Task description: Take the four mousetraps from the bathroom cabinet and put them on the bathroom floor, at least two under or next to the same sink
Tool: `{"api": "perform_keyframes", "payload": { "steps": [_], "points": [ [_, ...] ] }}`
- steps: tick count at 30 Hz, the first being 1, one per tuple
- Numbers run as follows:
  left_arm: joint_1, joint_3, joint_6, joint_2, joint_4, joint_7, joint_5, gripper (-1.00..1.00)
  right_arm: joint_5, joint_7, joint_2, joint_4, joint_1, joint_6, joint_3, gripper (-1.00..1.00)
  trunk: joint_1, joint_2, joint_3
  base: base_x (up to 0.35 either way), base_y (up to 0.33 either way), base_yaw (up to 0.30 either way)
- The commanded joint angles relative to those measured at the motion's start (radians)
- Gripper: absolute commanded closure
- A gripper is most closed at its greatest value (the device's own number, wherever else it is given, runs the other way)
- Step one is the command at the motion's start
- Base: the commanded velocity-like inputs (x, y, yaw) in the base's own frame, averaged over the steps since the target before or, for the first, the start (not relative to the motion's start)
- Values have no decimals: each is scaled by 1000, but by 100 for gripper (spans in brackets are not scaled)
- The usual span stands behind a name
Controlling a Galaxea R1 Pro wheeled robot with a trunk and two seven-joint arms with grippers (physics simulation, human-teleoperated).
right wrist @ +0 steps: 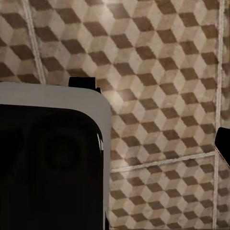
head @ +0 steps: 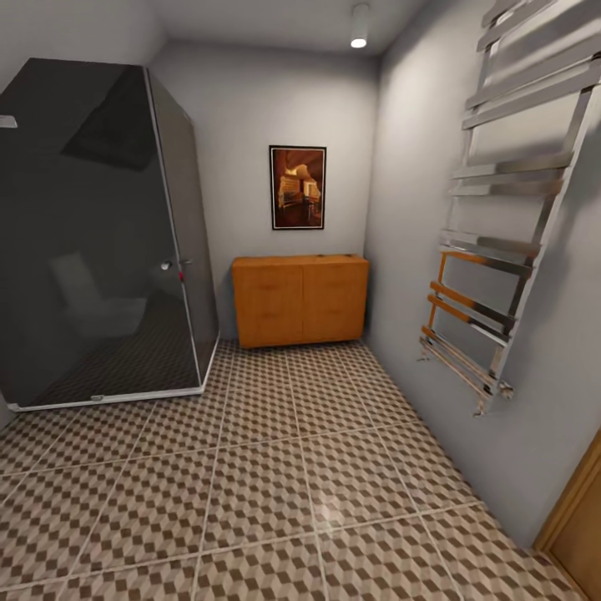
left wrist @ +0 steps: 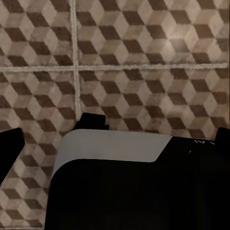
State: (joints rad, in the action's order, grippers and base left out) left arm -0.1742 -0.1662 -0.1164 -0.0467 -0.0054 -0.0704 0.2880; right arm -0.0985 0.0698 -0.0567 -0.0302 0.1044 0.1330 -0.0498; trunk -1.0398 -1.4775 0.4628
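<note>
The orange wooden cabinet (head: 300, 300) stands against the far wall with its doors closed. Small dark mousetraps are on top of the cabinet, and the sink is out of view. The bathroom floor (head: 275, 467) of cube-patterned tiles runs from me to the cabinet. In the left wrist view my left gripper (left wrist: 115, 153) hangs open over the floor (left wrist: 143, 57), its dark fingertips (left wrist: 9, 153) at the picture's edges and nothing between them. My right gripper (right wrist: 115, 143) likewise hangs open over the tiles (right wrist: 163, 72), with one fingertip (right wrist: 223, 143) showing. Part of my dark and grey body lies below both.
A dark glass shower enclosure (head: 92, 242) takes up the left side. A chrome towel radiator (head: 509, 225) sticks out from the right wall. A wooden door (head: 580, 526) is at the near right. A framed picture (head: 297, 187) hangs above the cabinet.
</note>
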Motion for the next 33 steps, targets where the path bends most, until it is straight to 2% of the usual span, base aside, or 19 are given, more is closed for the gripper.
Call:
{"api": "perform_keyframes", "payload": {
  "steps": [1, 7, 21, 33],
  "points": [
    [-1, -9, -3, 0, 1, -3, 8, -100, -10, 4, 0, -3, 1, 6, -5, -100, -1, 0, 1, 328, 0, 3],
    [-1, -9, -3, 0, 1, -3, 8, -100, -8, 4, 0, -3, 1, 7, -6, -100, -1, 0, 1, 328, 0, -63],
    [-1, -8, -3, -1, 1, -3, 8, -100, -7, 5, 1, -3, 1, 4, -7, -100, -1, 0, 1, 328, 0, -193],
    [-1, -9, -4, 0, 1, -3, 8, -100, -7, 5, 0, -3, 1, 1, -7, -100, -1, 0, 1, 328, 0, -37]
  ]
}}
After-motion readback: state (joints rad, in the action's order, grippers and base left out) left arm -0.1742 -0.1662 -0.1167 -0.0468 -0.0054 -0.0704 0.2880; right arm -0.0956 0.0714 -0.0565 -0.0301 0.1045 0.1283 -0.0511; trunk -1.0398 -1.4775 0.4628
